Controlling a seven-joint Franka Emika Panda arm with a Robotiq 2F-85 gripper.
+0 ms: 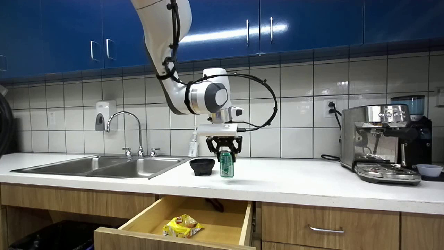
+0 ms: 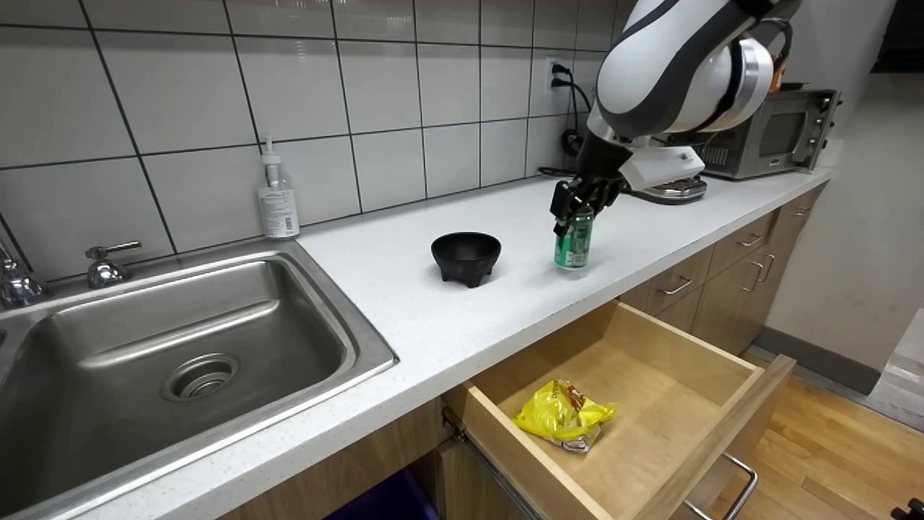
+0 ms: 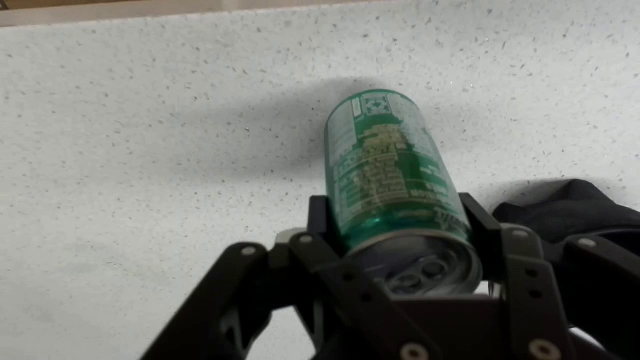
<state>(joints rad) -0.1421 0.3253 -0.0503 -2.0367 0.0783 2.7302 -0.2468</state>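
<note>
Because the green can [image 3: 395,170] is gripped only around its upper part, its smooth wall could slip or pivot should the squeeze be weak. The end effector [image 1: 227,158] clasps it from both sides, parted no wider than the can. The can is upright over the desk [image 2: 382,260]; whether its base touches, I cannot tell. Near the can stands a black bowl [image 2: 465,256], which a careless sideways sweep could knock. Below the desk's front edge, a pulled-out drawer [image 2: 650,448] holds a yellow packet [image 2: 559,412]; a dropped can might land there.
</note>
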